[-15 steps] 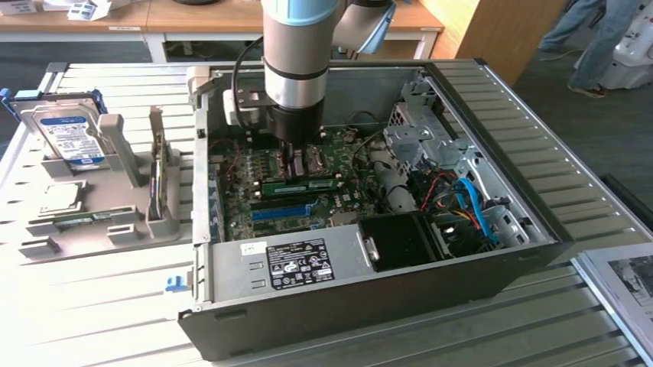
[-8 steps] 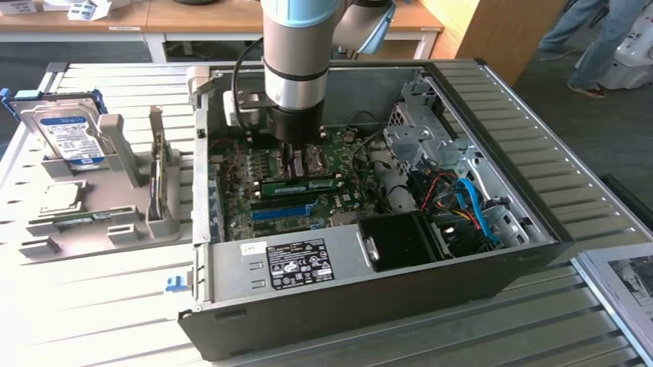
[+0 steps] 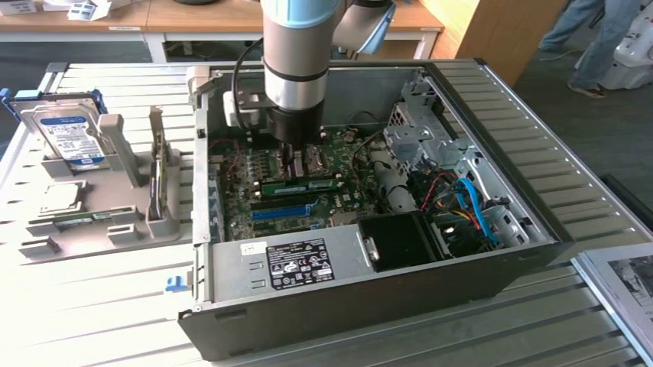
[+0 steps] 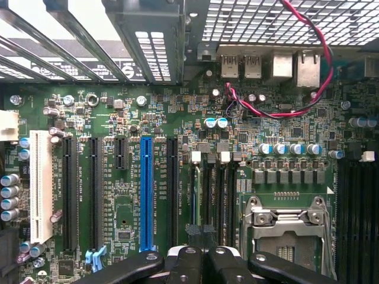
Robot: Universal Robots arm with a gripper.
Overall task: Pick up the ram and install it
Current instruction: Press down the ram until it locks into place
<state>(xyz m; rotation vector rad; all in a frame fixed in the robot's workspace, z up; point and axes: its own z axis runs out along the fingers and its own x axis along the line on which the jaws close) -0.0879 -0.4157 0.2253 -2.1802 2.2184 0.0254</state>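
The gripper [image 4: 200, 253] sits closest to the wrist camera. Its black fingers are pressed together with nothing between them, and they hang over the dark memory slots [image 4: 214, 195] just beside the blue slot [image 4: 145, 195], on the side toward the processor socket [image 4: 284, 225].

In the exterior view I read the ram [image 3: 301, 186] as the green stick with the pale label. It lies in the motherboard [image 3: 306, 200] alongside the blue slot [image 3: 281, 212] and close to it, inside the open computer case [image 3: 490, 252]. I am carrying nothing, so I judge that the pick-up is done and that I am in the seating stage. I cannot tell whether the stick is fully home or whether its end latches have closed.

Seating calls for a straight, even push along the stick's top edge. A tilted press could bend it or leave one end proud.

The arm [image 3: 296, 53] stands nearly vertical above the case with the wrist pointing straight down. The gripper [image 3: 290, 151] is low over the board, on the far side of the ram from the blue slot.
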